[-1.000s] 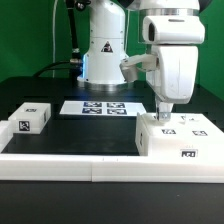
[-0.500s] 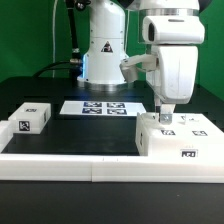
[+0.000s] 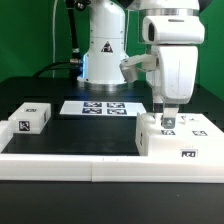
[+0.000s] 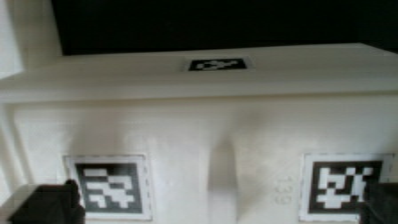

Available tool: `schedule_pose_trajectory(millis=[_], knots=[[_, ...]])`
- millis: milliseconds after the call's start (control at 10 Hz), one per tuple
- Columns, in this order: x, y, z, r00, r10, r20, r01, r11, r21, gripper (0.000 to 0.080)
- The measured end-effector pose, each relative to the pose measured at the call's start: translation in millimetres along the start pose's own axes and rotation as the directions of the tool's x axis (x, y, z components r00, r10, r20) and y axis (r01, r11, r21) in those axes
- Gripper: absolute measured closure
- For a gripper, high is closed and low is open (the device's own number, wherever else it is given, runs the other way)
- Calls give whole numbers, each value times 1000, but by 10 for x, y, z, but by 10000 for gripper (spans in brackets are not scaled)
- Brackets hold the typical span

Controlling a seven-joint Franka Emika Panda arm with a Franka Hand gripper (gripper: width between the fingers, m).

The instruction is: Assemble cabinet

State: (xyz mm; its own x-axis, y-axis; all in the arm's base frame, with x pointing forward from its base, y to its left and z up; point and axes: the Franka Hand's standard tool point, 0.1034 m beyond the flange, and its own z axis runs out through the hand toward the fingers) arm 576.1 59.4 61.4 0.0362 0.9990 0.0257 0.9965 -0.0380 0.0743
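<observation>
The large white cabinet box [image 3: 182, 140] with tag markers lies at the exterior view's right, against the table's front rim. My gripper [image 3: 167, 122] hangs straight down over the box's top near its left end, with the fingertips at or just above the surface. In the wrist view the box [image 4: 214, 110] fills the frame, with two tags close by and one farther off. My gripper [image 4: 214, 212] is open, its dark fingers [image 4: 39, 205] wide apart at the frame's edges with nothing held between them. A smaller white tagged block [image 3: 30, 118] lies at the far left.
The marker board [image 3: 100, 107] lies flat on the black table between the small block and the box. A low white rim [image 3: 70, 162] runs along the table's front. The robot's base [image 3: 100, 50] stands behind the marker board.
My gripper has opened wide over the top of the cabinet box. The box, the small block and the marker board have not moved.
</observation>
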Motion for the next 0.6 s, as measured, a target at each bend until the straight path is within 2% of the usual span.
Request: schedule_pose_trajectory(millis=[100, 200, 600], knots=[[0, 0, -3, 1000, 1, 0, -1, 1000, -1, 2], [-8, -44, -57, 998, 56, -2, -56, 998, -15, 2], [22, -418, -277, 940, 340, -4, -340, 940, -36, 2]])
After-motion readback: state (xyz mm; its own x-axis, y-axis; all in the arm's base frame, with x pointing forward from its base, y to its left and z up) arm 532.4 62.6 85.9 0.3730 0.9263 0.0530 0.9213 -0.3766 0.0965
